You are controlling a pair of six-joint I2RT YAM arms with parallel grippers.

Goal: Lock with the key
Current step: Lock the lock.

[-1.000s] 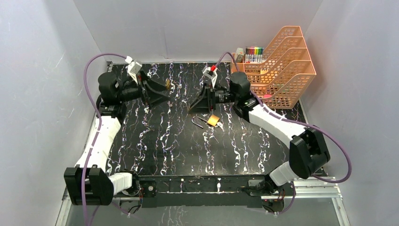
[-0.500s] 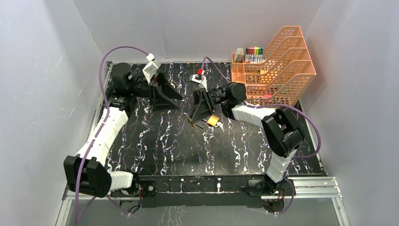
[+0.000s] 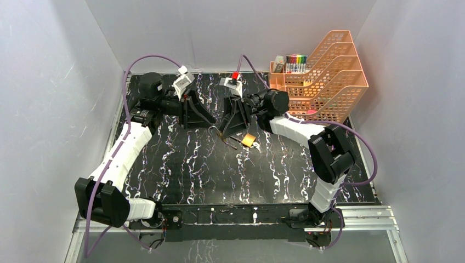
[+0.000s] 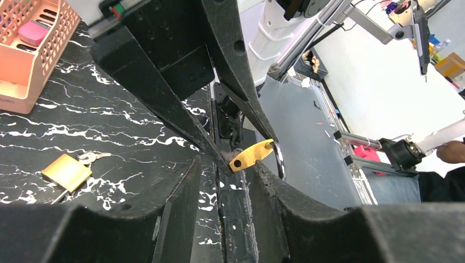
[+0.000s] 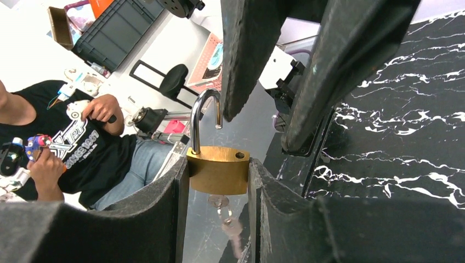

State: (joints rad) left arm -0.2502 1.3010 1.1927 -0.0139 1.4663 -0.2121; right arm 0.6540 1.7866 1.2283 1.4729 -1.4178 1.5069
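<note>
A brass padlock (image 5: 218,170) is clamped by its body in my right gripper (image 5: 218,164). Its steel shackle (image 5: 202,118) stands swung open, and a key (image 5: 219,201) sits in the keyhole underneath with a blurred ring hanging from it. My left gripper (image 4: 226,164) faces it tip to tip. Its jaws are partly narrowed with a gap, and nothing is clamped between them. The padlock's corner (image 4: 251,155) lies just off the left gripper's right fingertip. From above, the left gripper (image 3: 211,124) and right gripper (image 3: 224,133) meet over the middle of the black marbled table (image 3: 181,164).
A second brass padlock (image 3: 249,139) with an open shackle and keys lies on the table just right of the grippers, also in the left wrist view (image 4: 66,171). An orange mesh file rack (image 3: 323,76) with markers (image 3: 296,61) stands at the back right.
My left arm swung right until its tips reached the right gripper, and its jaws narrowed. The right arm folded its elbow in while holding the padlock in about the same place.
</note>
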